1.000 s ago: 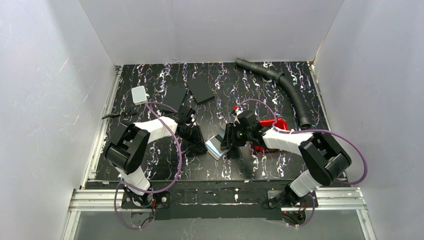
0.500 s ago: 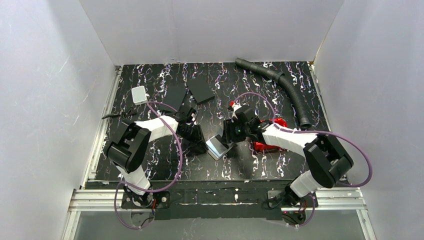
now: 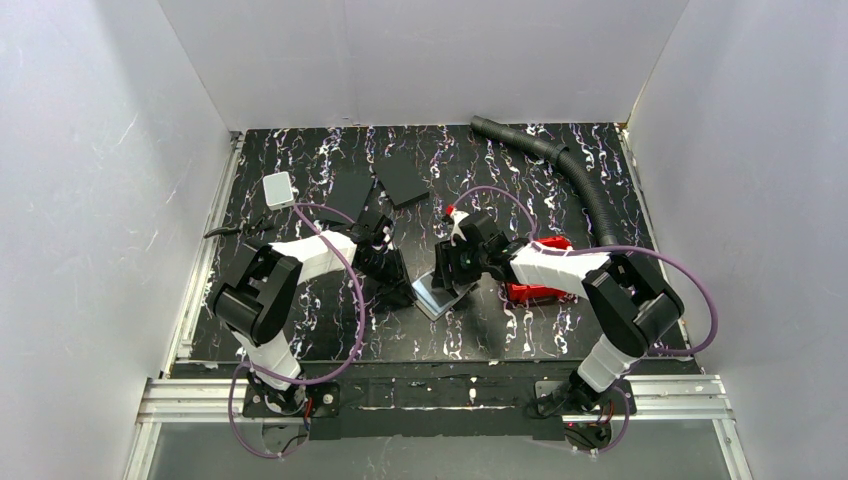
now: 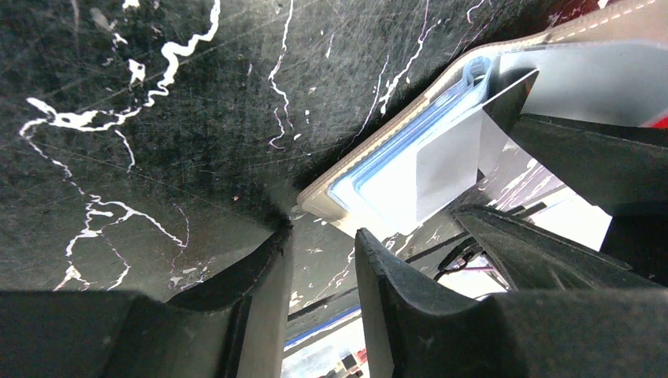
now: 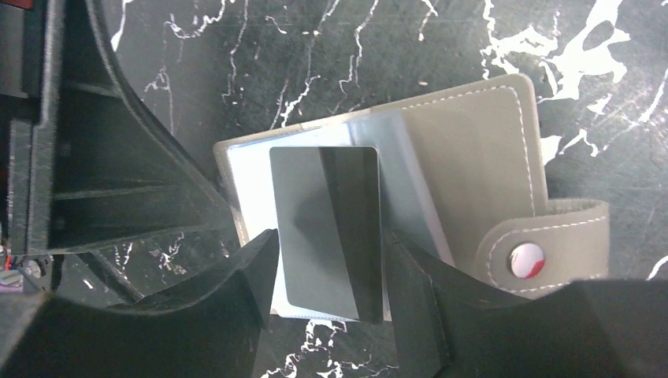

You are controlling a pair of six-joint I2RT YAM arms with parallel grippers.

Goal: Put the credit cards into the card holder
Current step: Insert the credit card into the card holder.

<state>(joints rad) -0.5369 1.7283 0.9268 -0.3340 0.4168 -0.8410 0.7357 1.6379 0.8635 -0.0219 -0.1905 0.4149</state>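
The card holder (image 5: 473,157) lies open on the table, taupe, with a snap tab (image 5: 543,244) and clear glossy pockets. It also shows in the top view (image 3: 430,297) and the left wrist view (image 4: 394,169). My right gripper (image 5: 331,244) is shut on a dark grey credit card (image 5: 327,213), gripped by its long edges. The card lies flat over the pockets, its far end near the fold. My left gripper (image 4: 319,236) is narrowly open and empty, its tips on the table at the wallet's corner. No other credit card shows.
Two larger black slabs (image 3: 350,190) (image 3: 400,180) lie at the back. A small white box (image 3: 278,188) is at the back left. A red tray (image 3: 540,270) sits under the right arm. A black ribbed hose (image 3: 585,190) runs along the right.
My right gripper has moved only slightly with the card, staying over the wallet. The left arm has not moved.
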